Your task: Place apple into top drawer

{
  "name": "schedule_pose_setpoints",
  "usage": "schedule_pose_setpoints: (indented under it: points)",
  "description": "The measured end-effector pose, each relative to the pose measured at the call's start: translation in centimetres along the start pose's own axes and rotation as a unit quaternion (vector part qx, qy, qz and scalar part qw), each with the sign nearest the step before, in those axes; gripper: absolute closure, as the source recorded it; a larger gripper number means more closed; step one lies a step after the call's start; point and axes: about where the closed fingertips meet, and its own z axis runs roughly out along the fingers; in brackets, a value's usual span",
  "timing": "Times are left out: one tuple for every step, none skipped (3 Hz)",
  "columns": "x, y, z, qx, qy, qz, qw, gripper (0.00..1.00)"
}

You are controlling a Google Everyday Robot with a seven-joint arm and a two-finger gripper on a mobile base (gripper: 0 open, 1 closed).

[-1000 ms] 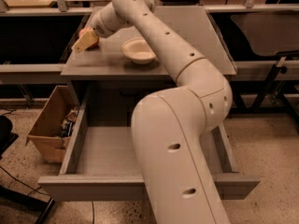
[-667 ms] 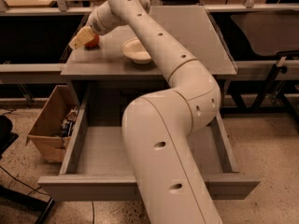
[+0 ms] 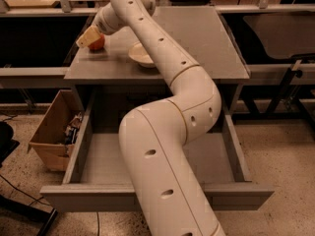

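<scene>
Single high camera behind the arm (image 3: 162, 181), tilted down
It faces forward over the open top drawer (image 3: 88, 198), close below. Beyond the drawer lies the cabinet top (image 3: 216, 48), with the gripper (image 3: 90, 37) at its far left by the apple (image 3: 98, 44).

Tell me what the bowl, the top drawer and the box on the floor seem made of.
Bowl: likely ceramic or plastic, smooth cream surface. Top drawer: probably painted metal or laminate, flat matte grey. Box: cardboard, dull brown with open flaps. The gripper is at the apple on the tabletop.
</scene>
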Motion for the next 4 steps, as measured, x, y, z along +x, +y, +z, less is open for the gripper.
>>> schedule_pose_setpoints:
  points:
    - [1.8, -0.4, 0.4, -0.004, 0.013, 0.028, 0.9995, 0.19]
    - [3.4, 1.3, 1.0, -0.054, 0.009, 0.06, 0.9967, 0.42]
    - [3.5, 1.9, 1.2, -0.067, 0.008, 0.067, 0.9954, 0.65]
    - [3.5, 1.9, 1.2, -0.067, 0.008, 0.067, 0.9954, 0.89]
